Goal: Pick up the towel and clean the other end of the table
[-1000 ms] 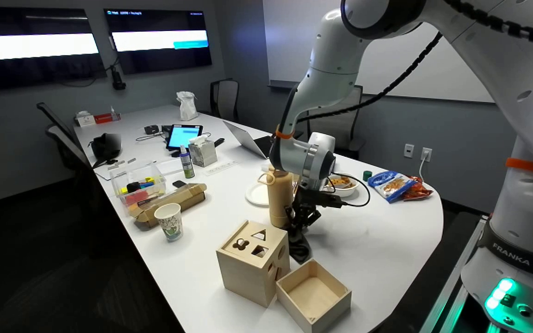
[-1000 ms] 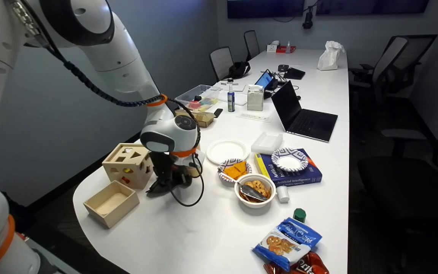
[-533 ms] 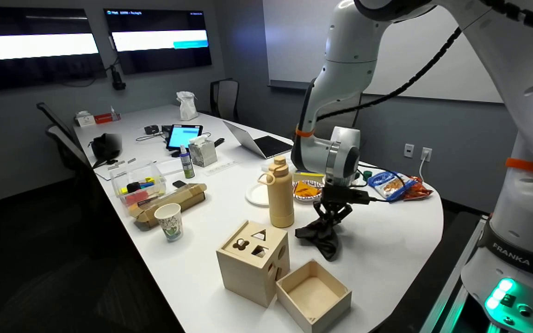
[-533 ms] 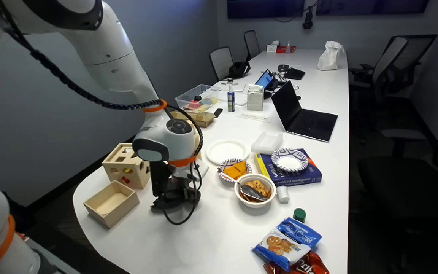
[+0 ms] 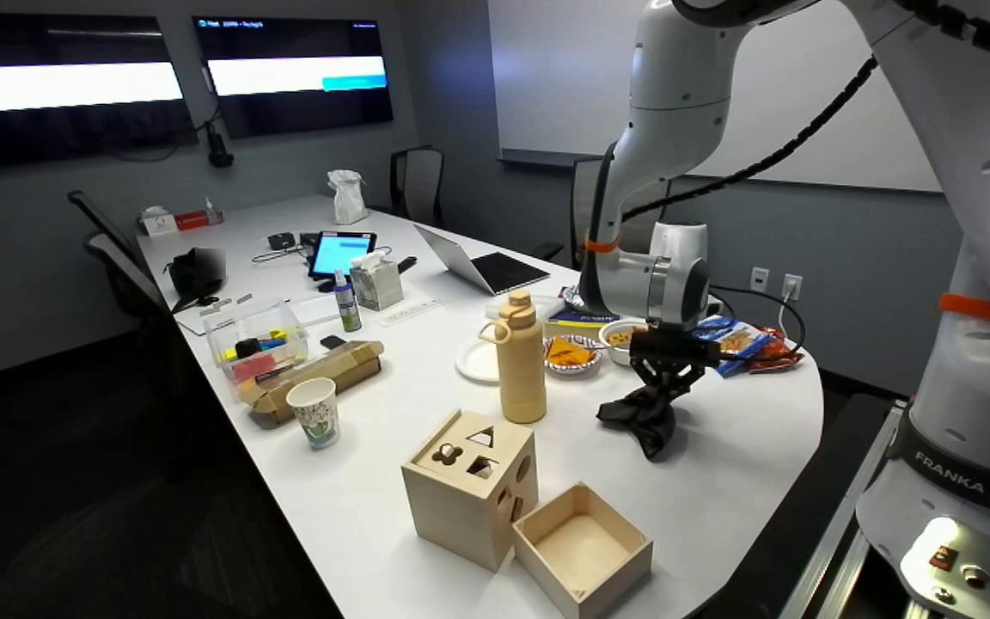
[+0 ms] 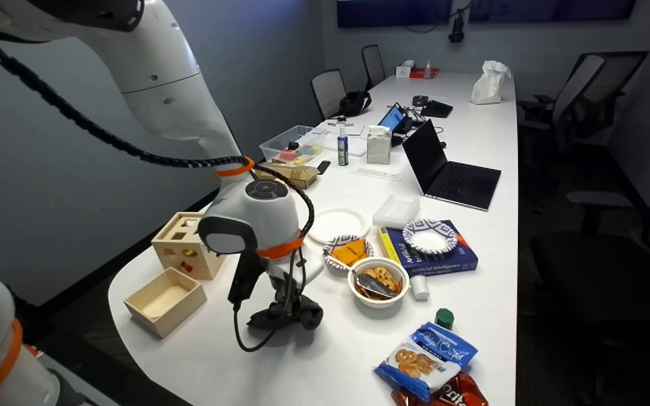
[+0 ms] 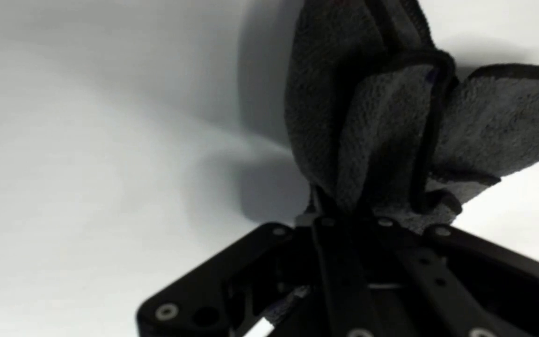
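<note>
"One black towel (image 5: 639, 419), pinched in the clenched jaws, hangs at the worktop (image 5: 718, 490), inward from its near rounded end; contact unclear. What might fail?"

"Pinched at one spot, it could slide out under a hard drag, or bunch and miss patches. A wide swing might topple the bottle (image 5: 522, 365); sweeping at the blue snack bag (image 6: 426, 361) could shove it over the long edge."

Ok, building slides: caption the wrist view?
Robotiq gripper pinching a bunched, black-edged dark-gray towel over the white table.
</note>
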You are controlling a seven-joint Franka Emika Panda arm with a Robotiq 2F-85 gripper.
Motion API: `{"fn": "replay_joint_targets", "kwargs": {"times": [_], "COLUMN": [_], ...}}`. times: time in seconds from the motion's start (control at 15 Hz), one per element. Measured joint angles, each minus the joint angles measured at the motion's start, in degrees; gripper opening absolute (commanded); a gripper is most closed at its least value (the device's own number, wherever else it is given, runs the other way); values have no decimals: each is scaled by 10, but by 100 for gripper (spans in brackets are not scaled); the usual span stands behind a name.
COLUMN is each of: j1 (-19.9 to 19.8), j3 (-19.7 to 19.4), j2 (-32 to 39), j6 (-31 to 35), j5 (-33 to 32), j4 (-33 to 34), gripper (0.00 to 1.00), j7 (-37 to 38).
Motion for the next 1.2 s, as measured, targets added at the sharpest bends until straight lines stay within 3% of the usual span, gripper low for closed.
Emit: {"fn": "replay_joint_targets", "kwargs": {"times": [0.13,0.4,0.73,1.0,1.2], "j1": [-6,18,-5,-31,-57], "j3": [-7,-30,12,45,41], "j2": [5,11,12,14,15], "j6": [4,-4,-15,-63,-105], "j5": [-46,-71,-203,-258,-303], "j4": [10,44,78,91,85], "gripper": [2,2,2,2,2], "j7": [49,73,142,157,190]}}
